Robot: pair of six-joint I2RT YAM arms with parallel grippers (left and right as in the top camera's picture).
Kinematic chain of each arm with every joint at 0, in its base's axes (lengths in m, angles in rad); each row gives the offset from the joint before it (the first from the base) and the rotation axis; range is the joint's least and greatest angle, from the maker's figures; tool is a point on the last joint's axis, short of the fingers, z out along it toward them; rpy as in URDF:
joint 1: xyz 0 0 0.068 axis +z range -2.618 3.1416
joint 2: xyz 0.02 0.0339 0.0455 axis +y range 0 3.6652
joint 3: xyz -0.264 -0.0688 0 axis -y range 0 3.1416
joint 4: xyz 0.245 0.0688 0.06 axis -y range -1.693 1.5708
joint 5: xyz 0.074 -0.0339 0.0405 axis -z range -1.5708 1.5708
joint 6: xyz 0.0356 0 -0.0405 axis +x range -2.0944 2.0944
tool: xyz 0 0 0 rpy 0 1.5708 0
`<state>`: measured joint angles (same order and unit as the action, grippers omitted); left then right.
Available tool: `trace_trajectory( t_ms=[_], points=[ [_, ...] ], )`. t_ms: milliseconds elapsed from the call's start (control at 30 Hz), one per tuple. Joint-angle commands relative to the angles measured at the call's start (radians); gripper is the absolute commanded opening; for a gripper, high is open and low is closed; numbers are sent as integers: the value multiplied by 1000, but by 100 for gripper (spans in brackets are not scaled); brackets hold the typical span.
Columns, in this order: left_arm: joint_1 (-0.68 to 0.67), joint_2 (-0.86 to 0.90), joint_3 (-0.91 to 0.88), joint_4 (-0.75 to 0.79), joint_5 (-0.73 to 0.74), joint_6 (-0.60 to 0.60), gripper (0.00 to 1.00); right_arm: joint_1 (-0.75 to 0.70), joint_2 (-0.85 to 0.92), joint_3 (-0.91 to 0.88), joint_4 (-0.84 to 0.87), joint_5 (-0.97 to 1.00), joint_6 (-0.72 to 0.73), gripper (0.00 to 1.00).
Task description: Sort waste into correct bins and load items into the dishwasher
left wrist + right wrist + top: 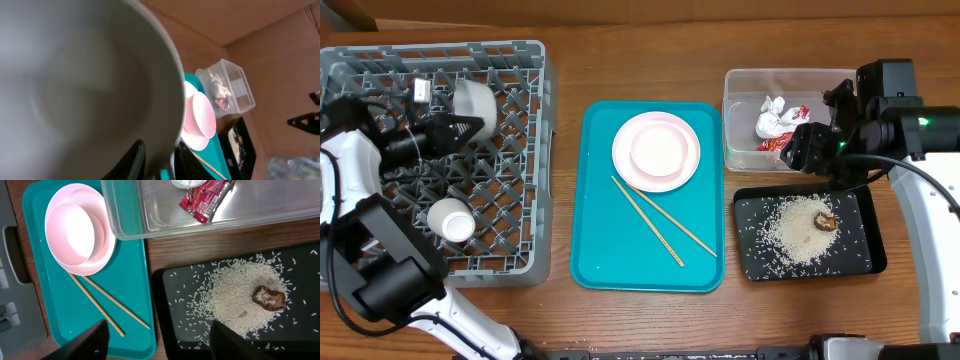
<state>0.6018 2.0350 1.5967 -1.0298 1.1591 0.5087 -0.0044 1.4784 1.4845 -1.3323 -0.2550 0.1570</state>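
Observation:
My left gripper (pixel 455 128) is part open at the rim of the white bowl (pixel 478 103), over the grey dish rack (pixel 520 150); the bowl (pixel 75 90) fills the left wrist view, its rim between the fingers (pixel 157 160). A small cup (pixel 452 220) sits in the rack. A small bowl lies on the large plate (pixel 656 150) beside two chopsticks (pixel 660 220) on the teal tray (pixel 600 250). My right gripper (pixel 810 150) is open and empty, above the black tray (pixel 860 260) holding rice (pixel 235 300) and a brown lump (pixel 268 296). The clear tub (pixel 740 100) holds the tissue (pixel 772 118) and red wrapper (pixel 205 197).
The teal tray (pixel 130 280) lies between the rack and the two bins. The plate, small bowl (pixel 75 230) and chopsticks (pixel 107 302) show in the right wrist view, at its left side. Bare wooden table surrounds everything.

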Motion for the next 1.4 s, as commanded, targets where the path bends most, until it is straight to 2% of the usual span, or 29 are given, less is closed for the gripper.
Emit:
trace_trajectory(
  t_ms=[0, 100, 200, 367, 533, 733, 800, 867, 967, 1100, 1233, 1367],
  points=[
    [50, 35, 10, -44, 5, 28, 17, 2, -6, 9, 2, 4, -1, 66],
    [89, 35, 11, -97, 5, 31, 8, 2, -6, 9, 2, 5, -2, 66],
    [132, 34, 11, -160, 0, 38, 10, 2, -6, 9, 2, 4, -2, 66],
    [167, 28, 11, -222, 43, 46, 6, 2, -6, 9, 2, 4, -2, 66],
    [141, -22, 15, -272, 86, 80, 18, 2, -6, 9, 1, 4, -2, 66],
    [53, -174, 45, -253, 6, 61, 25, 2, -6, 9, -4, 5, -2, 66],
    [6, -230, 55, -199, -87, -21, 26, 2, -6, 9, -5, 4, -2, 66],
    [-48, -275, 56, -121, -220, -121, 35, 2, -6, 9, -6, 5, -2, 66],
    [-161, -319, 56, -3, -504, -277, 39, 2, -6, 9, -5, 4, -2, 66],
    [-343, -308, 56, 107, -904, -390, 44, 2, -6, 9, -5, 5, -2, 66],
    [-486, -245, 56, 156, -1180, -412, 49, 2, -6, 9, -5, 5, -2, 66],
    [-552, -180, 56, 159, -1315, -412, 49, 2, -6, 9, -5, 5, -2, 66]
  ],
)
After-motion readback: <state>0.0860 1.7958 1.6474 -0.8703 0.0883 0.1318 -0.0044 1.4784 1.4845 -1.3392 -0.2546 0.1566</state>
